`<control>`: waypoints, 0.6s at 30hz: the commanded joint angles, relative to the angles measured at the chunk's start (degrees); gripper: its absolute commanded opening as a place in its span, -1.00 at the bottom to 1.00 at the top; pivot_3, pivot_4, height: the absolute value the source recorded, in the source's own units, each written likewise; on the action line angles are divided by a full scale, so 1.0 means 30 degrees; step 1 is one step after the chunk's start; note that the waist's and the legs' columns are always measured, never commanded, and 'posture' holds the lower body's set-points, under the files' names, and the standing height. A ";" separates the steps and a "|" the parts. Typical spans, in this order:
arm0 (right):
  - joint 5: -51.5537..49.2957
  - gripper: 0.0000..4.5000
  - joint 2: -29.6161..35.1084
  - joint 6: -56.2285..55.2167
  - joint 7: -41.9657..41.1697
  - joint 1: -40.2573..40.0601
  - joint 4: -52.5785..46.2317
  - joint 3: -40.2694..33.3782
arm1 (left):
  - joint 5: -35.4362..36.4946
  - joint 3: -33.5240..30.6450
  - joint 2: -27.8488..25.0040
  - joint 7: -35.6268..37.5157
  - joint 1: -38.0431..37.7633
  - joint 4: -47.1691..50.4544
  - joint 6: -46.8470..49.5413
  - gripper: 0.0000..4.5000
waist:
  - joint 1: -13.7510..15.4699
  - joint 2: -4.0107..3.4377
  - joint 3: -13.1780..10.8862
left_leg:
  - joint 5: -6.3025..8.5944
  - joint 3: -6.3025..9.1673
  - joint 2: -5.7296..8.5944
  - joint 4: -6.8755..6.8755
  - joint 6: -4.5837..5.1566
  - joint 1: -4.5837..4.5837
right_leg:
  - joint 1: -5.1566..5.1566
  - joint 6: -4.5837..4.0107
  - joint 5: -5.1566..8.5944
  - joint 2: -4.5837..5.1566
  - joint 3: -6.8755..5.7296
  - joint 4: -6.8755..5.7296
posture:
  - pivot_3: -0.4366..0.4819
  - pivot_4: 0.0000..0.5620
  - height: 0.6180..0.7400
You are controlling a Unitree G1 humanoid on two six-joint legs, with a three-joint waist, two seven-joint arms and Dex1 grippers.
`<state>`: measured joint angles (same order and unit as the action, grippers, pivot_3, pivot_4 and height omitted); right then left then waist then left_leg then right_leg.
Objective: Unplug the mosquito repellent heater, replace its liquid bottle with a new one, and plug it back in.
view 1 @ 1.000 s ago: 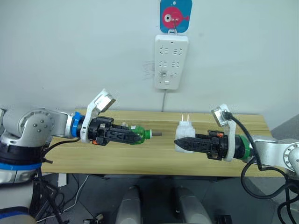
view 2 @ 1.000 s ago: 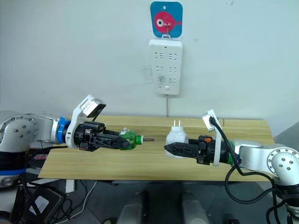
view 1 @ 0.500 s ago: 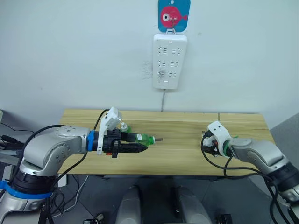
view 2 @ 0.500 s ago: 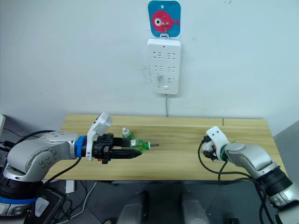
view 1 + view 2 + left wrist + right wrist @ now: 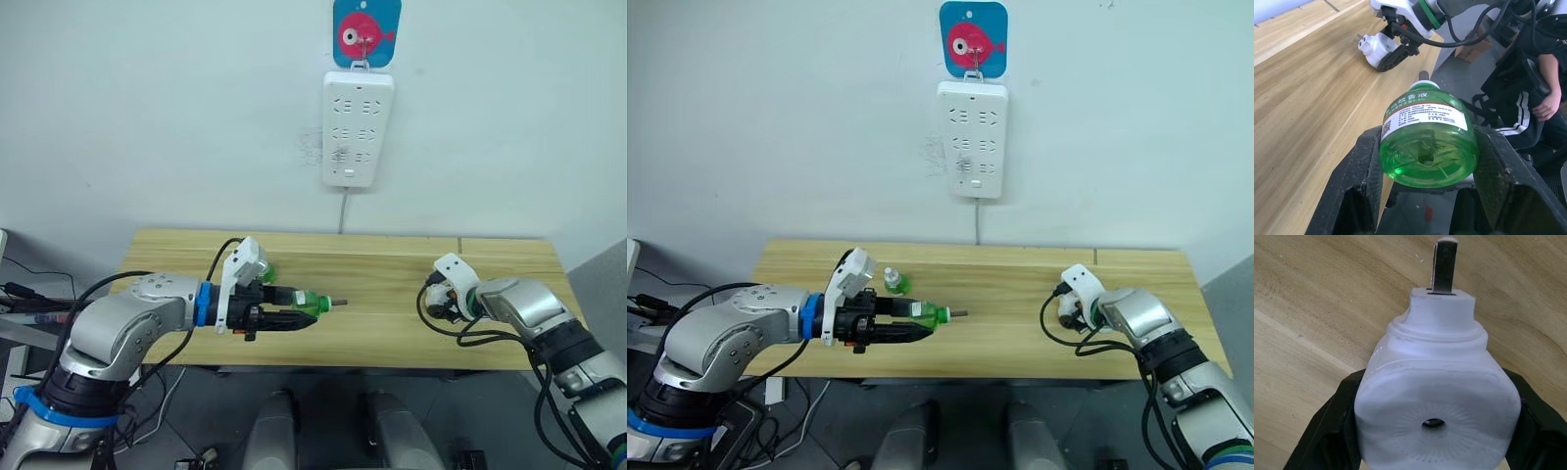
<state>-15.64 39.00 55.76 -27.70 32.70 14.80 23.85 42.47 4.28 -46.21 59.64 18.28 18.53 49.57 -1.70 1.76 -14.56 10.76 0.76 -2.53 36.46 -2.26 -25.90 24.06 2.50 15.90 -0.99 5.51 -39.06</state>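
Note:
My left gripper (image 5: 294, 315) is shut on a green liquid bottle (image 5: 1425, 132), held sideways just over the wooden table (image 5: 392, 257), its wick end pointing toward the right arm. At the table's right end my right gripper (image 5: 1436, 431) is shut on the mosquito repellent heater (image 5: 1435, 362), a white rounded body with metal prongs pointing away from the wrist. In the right wrist view the heater (image 5: 1375, 46) lies low over the table between black fingers. A second small green bottle (image 5: 892, 283) with a white cap stands on the table just behind the left gripper.
A white power strip (image 5: 358, 127) hangs on the wall above the table's back edge, under a blue fish hook (image 5: 365, 32), its cord running down behind the table. A seated person (image 5: 1542, 83) is beyond the table's right end.
Both arms have come down, and the right has moved away toward the table's right end. The left still holds the bottle, the right the heater. The left gripper edged right.

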 commanded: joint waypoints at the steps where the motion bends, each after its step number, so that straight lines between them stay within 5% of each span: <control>1: 0.0513 0.96 0.0188 0.0567 -0.0313 0.0032 -0.0813 -0.1064 | -0.0173 -0.0132 0.0052 0.0310 0.0063 0.0352 -0.0509 -0.01 | -0.0003 -0.0001 0.0000 | 0.0000 -0.0004 0.0001 0.0000 0.0000 -0.0001 | 0.0003 -0.0001 -0.0001 0.0001 0.0004 -0.0001 | 0.01 -0.10 1.00; 6: -0.0083 1.00 0.1171 0.2647 -0.0714 -0.0664 -0.4297 -0.3082 | -0.0465 -0.0131 0.0236 0.0521 0.0277 -0.0121 -0.0901 -0.01 | -0.0012 -0.0002 -0.0001 | 0.0001 0.0003 0.0000 -0.0008 0.0000 -0.0007 | 0.0005 -0.0013 -0.0008 0.0006 0.0000 0.0000 | -0.02 -0.14 1.00; 12: -0.3827 1.00 0.1221 0.7354 -0.1382 -0.2333 -1.2362 -0.9891 | -0.0479 -0.0834 0.1876 -0.0543 0.0372 -0.0315 -0.1950 -0.01 | 0.0019 -0.0002 0.0000 | 0.0001 0.0017 -0.0004 -0.0018 -0.0001 -0.0014 | 0.0000 -0.0005 -0.0004 0.0018 -0.0009 0.0004 | -0.05 -0.19 1.00; 14: -0.5638 1.00 -0.0654 0.8600 -0.1412 -0.2961 -1.4812 -1.3384 | -0.1288 -0.1004 0.3410 -0.1845 0.0458 -0.0387 -0.3745 -0.01 | 0.0010 -0.0004 0.0003 | 0.0000 0.0021 -0.0002 -0.0012 -0.0002 -0.0010 | -0.0009 0.0000 -0.0006 0.0013 -0.0016 0.0005 | -0.08 -0.20 1.00; 18: -0.9223 1.00 -0.8479 0.8852 0.0747 -0.3736 -1.8444 -1.9094 | -0.3956 -0.0504 0.6031 -0.3174 0.0460 -0.0848 -0.8372 -0.01 | -0.0057 0.0017 0.0022 | -0.0001 0.0063 -0.0021 -0.0001 -0.0004 0.0002 | -0.0039 -0.0010 -0.0025 -0.0018 -0.0048 0.0003 | -0.11 -0.19 1.00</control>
<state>-38.87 16.67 81.67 -27.66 21.95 -35.80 -28.29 33.09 2.80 -29.29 51.36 19.22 15.20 29.94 -1.87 1.81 -14.49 10.75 0.92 -2.59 36.42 -2.27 -25.88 23.97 2.41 15.79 -1.06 5.42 -39.08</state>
